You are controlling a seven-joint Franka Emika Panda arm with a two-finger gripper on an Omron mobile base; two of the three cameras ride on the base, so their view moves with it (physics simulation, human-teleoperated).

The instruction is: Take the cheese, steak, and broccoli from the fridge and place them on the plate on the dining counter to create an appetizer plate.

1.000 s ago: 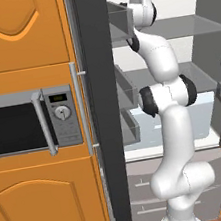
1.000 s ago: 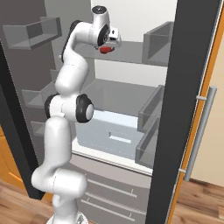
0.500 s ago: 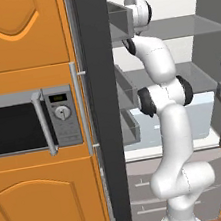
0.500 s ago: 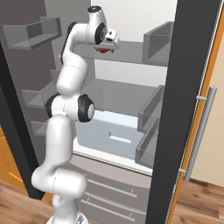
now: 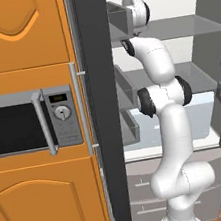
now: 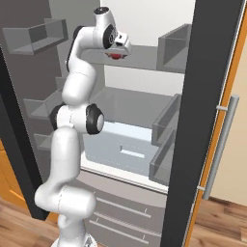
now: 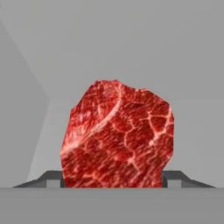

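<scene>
Steak (image 7: 117, 136): red, marbled lump lying on the upper grey shelf (image 6: 140, 57) inside the fridge (image 6: 140, 103), doors open. You have the gripper (image 6: 117, 53) at that shelf, the steak sitting between its two finger tips (image 7: 51, 181), one on each side. Whether the tips press the meat, you cannot tell. Microwave (image 5: 30, 120) left of the fridge.

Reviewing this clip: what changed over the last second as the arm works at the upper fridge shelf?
The arm pushed a little deeper into the fridge, carrying the claw up to the steak. In the hand view the steak sits between the fingers, which are drawing in on it; a firm grip cannot be confirmed. Steak, fridge doors and base have not shifted.
</scene>
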